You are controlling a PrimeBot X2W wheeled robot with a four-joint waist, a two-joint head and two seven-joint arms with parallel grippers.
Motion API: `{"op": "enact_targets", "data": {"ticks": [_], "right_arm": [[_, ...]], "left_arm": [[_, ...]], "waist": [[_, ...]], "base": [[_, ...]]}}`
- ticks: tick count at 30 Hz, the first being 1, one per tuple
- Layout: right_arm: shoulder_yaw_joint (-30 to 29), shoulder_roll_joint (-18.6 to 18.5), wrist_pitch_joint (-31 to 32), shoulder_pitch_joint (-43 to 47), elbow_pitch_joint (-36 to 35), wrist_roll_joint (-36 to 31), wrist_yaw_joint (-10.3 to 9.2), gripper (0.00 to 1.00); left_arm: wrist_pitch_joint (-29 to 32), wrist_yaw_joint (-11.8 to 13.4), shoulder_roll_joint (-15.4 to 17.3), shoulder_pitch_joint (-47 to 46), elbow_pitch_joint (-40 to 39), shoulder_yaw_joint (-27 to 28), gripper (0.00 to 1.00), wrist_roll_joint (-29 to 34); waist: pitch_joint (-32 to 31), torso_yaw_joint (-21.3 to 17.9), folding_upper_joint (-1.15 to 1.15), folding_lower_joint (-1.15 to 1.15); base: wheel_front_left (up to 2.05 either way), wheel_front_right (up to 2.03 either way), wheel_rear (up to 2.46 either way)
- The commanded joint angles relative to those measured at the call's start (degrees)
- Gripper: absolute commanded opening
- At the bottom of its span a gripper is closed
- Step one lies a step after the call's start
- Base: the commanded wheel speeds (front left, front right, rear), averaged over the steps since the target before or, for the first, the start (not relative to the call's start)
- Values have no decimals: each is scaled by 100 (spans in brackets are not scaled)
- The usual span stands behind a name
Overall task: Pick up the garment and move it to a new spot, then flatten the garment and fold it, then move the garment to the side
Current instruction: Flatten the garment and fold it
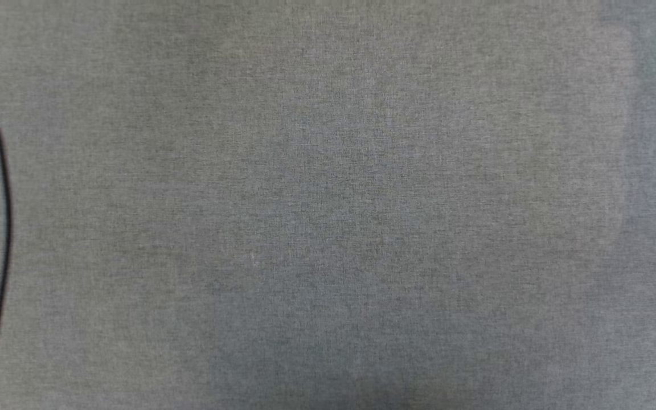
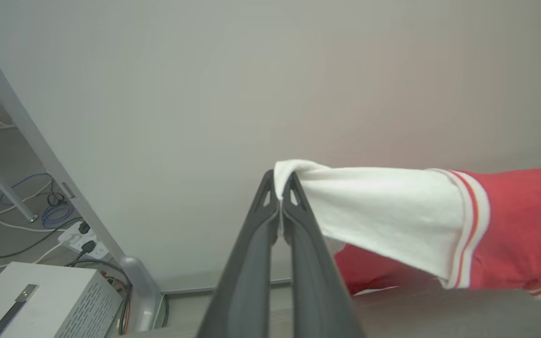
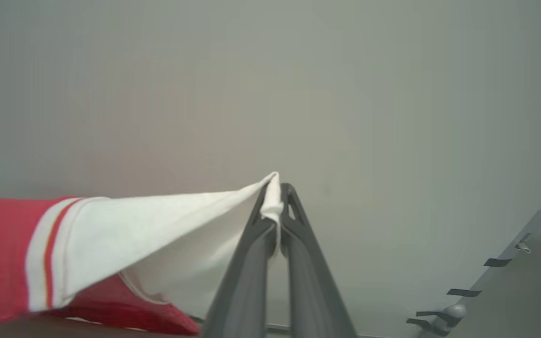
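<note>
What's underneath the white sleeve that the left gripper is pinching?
Under the white sleeve, pinched by the left gripper, a red fold of the garment hangs above a grey surface. What lies beneath that fold is covered.

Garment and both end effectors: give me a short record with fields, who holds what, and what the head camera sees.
garment: red body, white sleeves, red-and-white striped trim
left end effector: shut on the garment at one white sleeve end
right end effector: shut on the garment at the other white sleeve end
head view: grey fabric surface, black cable along the left edge
</note>
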Motion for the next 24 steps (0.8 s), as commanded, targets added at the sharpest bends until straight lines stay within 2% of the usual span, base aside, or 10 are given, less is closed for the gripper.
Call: {"op": "enact_targets", "data": {"ticks": [1,10,18,24], "right_arm": [[81,-3,-67,281,30,109,-5,0],[777,-258,203,2050,-1,967,-5,0],[1284,-665,747,3468,-216,1679,-5,0],[1385,-882,1112,4288,-283,2135,-5,0]], "left_arm": [[-62,-25,-25,336,35,-37,0,-108],[-14,-50,61,2480,118,-195,0,-516],[719,-5,370,3983,-2,-434,0,-667],[1276,54,550,4806,-271,-581,0,-798]], "waist": [[-179,20,0,-1],[-990,0,0,-1],[-1644,-10,0,-1],[-2076,-21,0,-1]], "base": [[0,0,0],[0,0,0],[0,0,0],[0,0,0]]}}
